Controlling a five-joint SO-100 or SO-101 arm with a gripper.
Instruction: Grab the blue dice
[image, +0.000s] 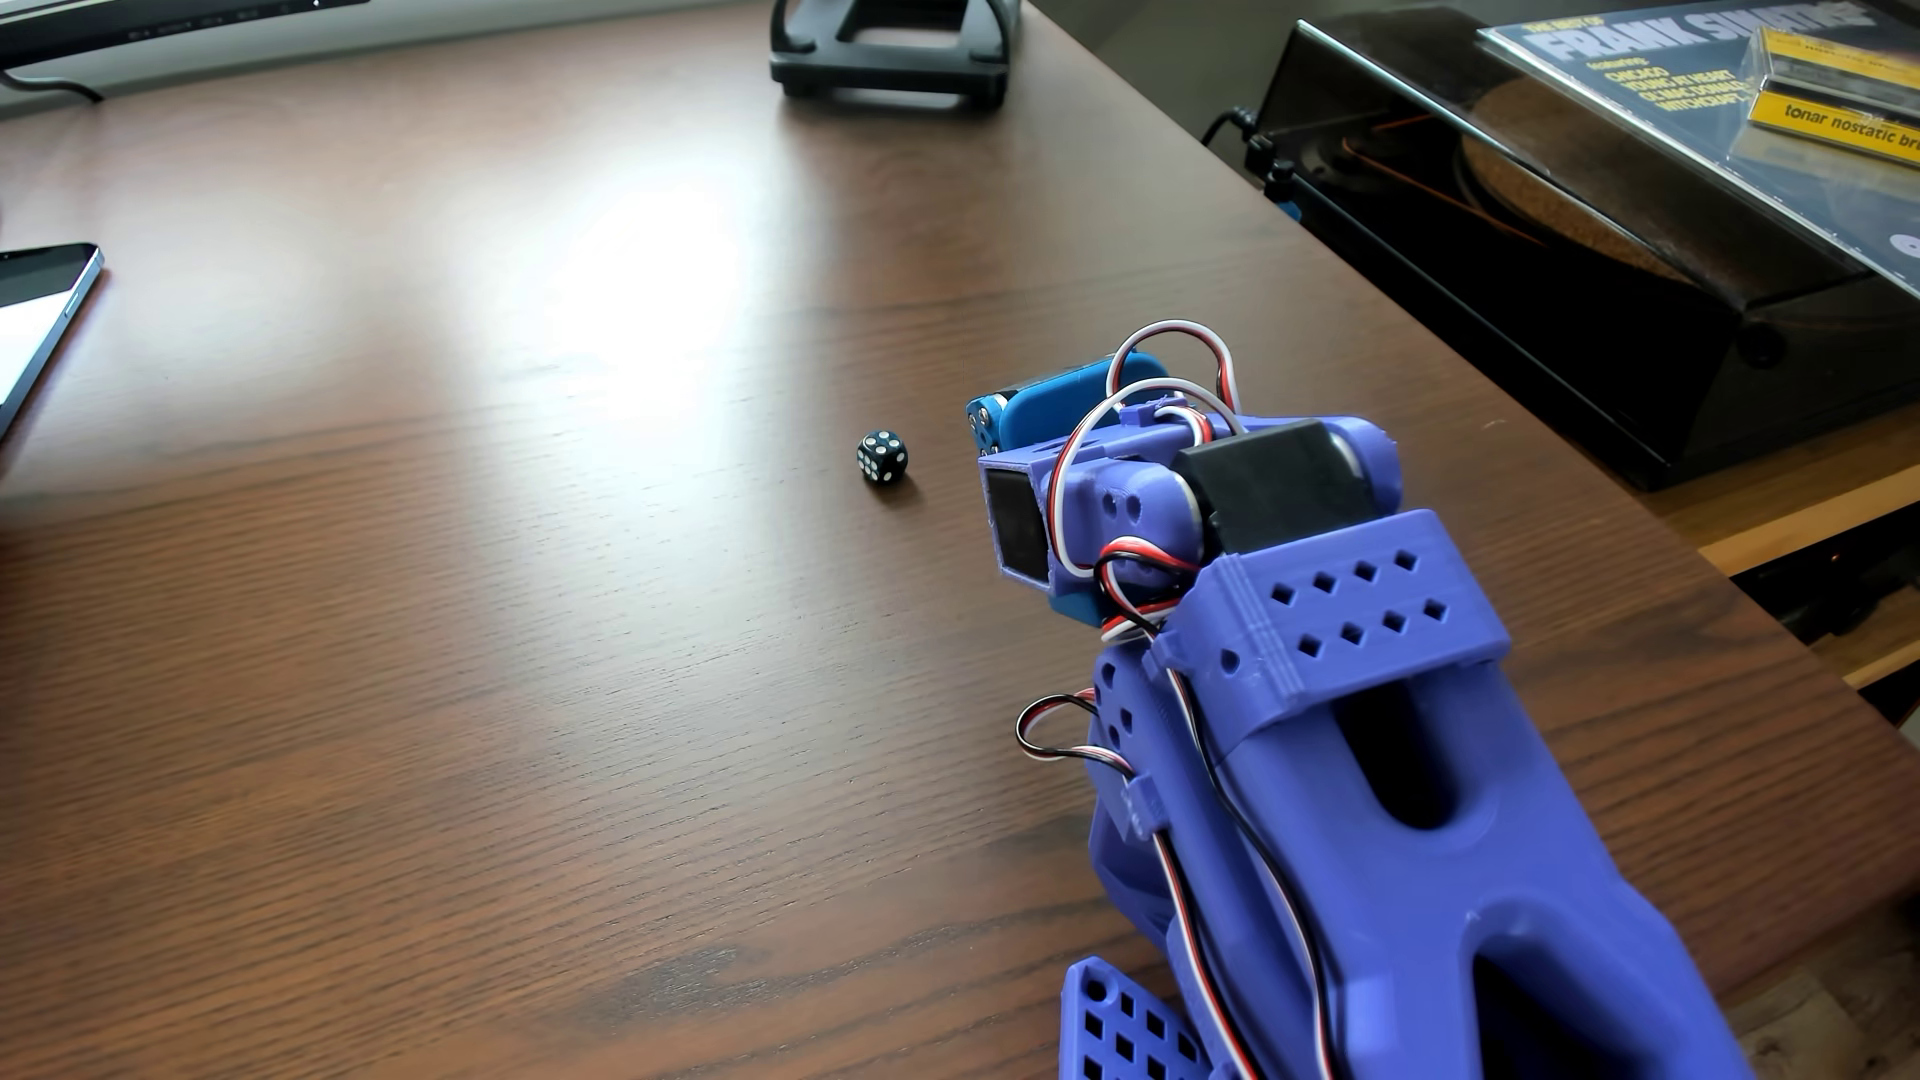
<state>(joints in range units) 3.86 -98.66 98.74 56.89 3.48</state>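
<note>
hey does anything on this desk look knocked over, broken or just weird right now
Nothing stands out. The blue dice sits flat and alone on the wooden table, just left of the arm's wrist in this view. The servo wires loop loosely, but none looks snagged. The gripper's fingertips are hidden behind the wrist.

blue dice (882, 456); navy cube, white pips; resting flat on bare wood; untouched

We see a brown wooden table (520, 644), a phone (42, 312) at its left edge, a black stand (894, 57) far back, and a record player (1558, 239).
</note>
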